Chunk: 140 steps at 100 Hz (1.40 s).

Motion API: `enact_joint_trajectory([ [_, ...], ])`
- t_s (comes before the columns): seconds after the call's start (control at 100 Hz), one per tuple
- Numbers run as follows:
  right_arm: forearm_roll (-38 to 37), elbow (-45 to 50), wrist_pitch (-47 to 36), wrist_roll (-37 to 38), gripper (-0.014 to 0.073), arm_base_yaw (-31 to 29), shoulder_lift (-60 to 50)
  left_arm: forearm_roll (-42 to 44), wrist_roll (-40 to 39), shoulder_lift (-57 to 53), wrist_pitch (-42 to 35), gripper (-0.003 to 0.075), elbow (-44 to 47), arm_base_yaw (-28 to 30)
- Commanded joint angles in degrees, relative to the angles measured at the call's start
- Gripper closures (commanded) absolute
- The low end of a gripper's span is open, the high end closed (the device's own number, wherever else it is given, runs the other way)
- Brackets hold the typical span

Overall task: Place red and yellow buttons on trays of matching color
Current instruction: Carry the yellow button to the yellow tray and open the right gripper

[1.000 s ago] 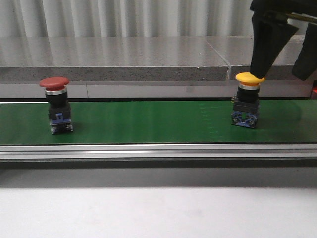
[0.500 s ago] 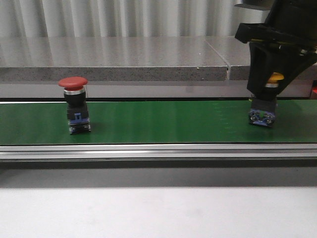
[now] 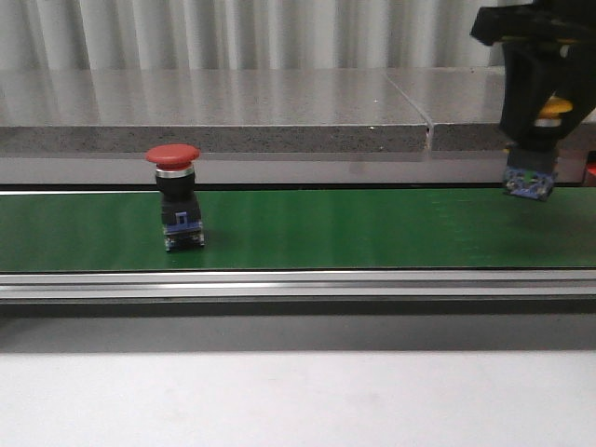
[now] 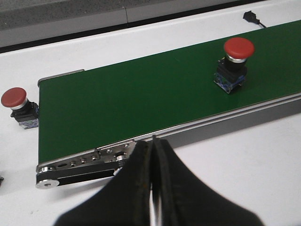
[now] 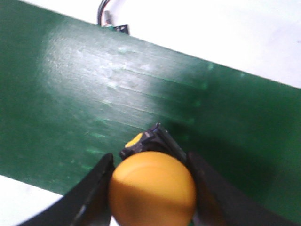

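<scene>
Right black gripper (image 3: 538,121) clamped on yellow mushroom-head push button (image 5: 153,187) above green conveyor belt (image 3: 372,228) far right, red mushroom-head push button (image 3: 177,196) upright left, left gripper (image 4: 153,183) pinched together, empty

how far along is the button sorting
Nothing looks placed yet; no tray is in view. In hand: the right gripper is shut on the yellow button, lifted off the green belt. Left: one red button on the belt, another beside it; the left gripper is shut, empty.
</scene>
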Motion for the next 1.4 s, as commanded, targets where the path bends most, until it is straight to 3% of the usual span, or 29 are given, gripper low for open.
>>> enact_joint_trajectory([
  [0.0,-1.39,-1.75,-1.25,1.84,0.0498,-2.14,-4.81,-0.90,0.04,0.34,-3.64,0.0741,-1.65,-0.53],
  [0.38,-1.40,-1.75,2.52,3.06,0.0498,-20.06,-8.05,-0.90,0.04,0.34,-3.64,0.0741,-1.65,-0.53],
  [0.87,-1.40,-1.75,-1.06,4.09,0.0498,-41.45,-6.45,-0.90,0.04,0.34,-3.64,0.0741,-1.65,-0.53],
  [1.09,-1.35,-1.67,-1.49,4.21,0.0498,-46.62,-1.84,-0.90,0.04,0.34,-3.64,0.0741,-1.65,-0.53],
  [1.39,2.32,-1.67,-5.79,4.27,0.0498,-46.76,4.83,-0.90,0.04,0.34,-3.64,0.0741,-1.65,-0.53],
])
